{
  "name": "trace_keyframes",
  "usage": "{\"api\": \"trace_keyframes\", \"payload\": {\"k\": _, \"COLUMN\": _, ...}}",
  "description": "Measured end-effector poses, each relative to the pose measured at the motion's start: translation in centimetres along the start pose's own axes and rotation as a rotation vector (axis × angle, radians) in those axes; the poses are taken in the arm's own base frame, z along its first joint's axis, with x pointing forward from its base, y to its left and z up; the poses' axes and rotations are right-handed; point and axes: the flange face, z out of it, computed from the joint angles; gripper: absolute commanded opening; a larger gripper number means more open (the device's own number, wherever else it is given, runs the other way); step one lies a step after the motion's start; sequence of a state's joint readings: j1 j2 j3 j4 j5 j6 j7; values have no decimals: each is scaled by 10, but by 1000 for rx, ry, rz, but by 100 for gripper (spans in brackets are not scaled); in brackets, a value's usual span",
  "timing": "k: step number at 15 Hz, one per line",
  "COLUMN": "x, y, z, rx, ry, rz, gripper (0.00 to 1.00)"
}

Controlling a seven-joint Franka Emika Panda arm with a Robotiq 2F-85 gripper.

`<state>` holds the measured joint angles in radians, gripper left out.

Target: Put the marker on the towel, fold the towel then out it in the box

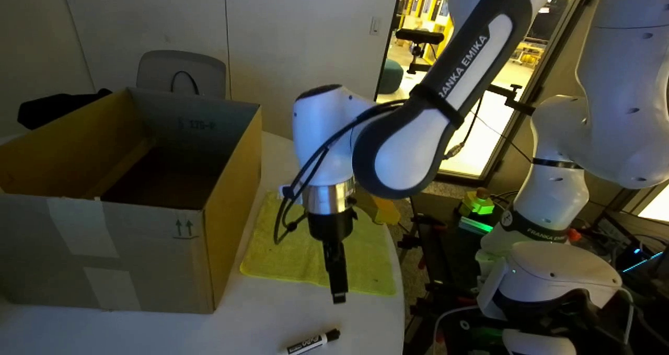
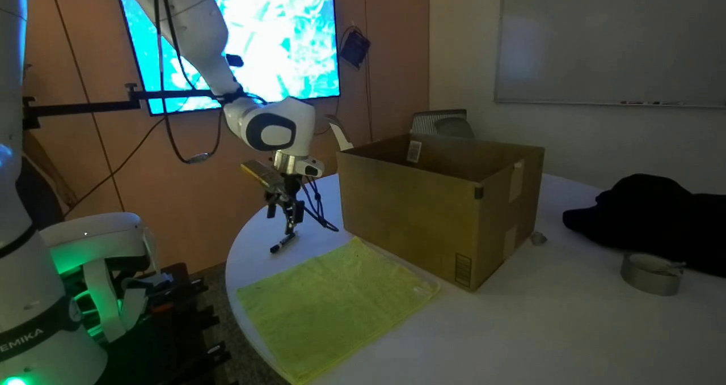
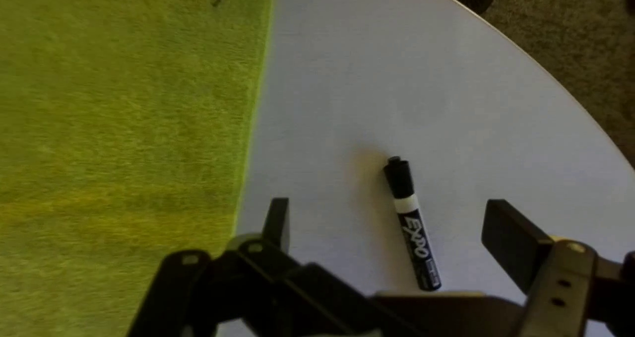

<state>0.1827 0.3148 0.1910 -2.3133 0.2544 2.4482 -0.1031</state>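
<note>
Plainly, gripper (image 3: 387,221) has jaws wide apart; marker (image 3: 413,228) lies on table (image 3: 337,89) beside towel (image 3: 124,103), showing between jaws in wrist view. In an exterior view, arm (image 1: 407,151) hides some towel, frame edge clips marker, floor of box (image 1: 157,261) dim.

My Franka Emika Panda arm (image 1: 473,62) reaches up from its base (image 1: 562,268), leaves the view at the top in an exterior view, then slopes back down to a bent wrist (image 1: 320,133). Black cables (image 1: 324,150) run past that wrist and hang in loops beside the silver collar (image 1: 330,198), and below the collar my claw (image 3: 392,228) points downward in both exterior views. In the wrist view I see its two dark fingers (image 3: 516,245) spread well apart, with a wide gap between the tips.
</note>
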Motion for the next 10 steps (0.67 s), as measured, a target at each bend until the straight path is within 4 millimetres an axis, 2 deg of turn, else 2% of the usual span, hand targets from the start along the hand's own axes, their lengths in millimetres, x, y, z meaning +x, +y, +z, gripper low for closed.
{"api": "trace_keyframes", "payload": {"k": 2, "x": 12, "y": -27, "z": 20, "rx": 15, "ry": -9, "rz": -55, "gripper": 100}}
{"api": "trace_keyframes", "payload": {"k": 5, "x": 26, "y": -55, "z": 33, "rx": 42, "ry": -8, "rz": -128, "gripper": 100}}
{"api": "trace_keyframes", "payload": {"k": 7, "x": 34, "y": -64, "z": 41, "rx": 50, "ry": 7, "rz": -176, "gripper": 100}}
{"api": "trace_keyframes", "payload": {"k": 10, "x": 44, "y": -66, "z": 62, "rx": 28, "ry": 31, "rz": -251, "gripper": 100}}
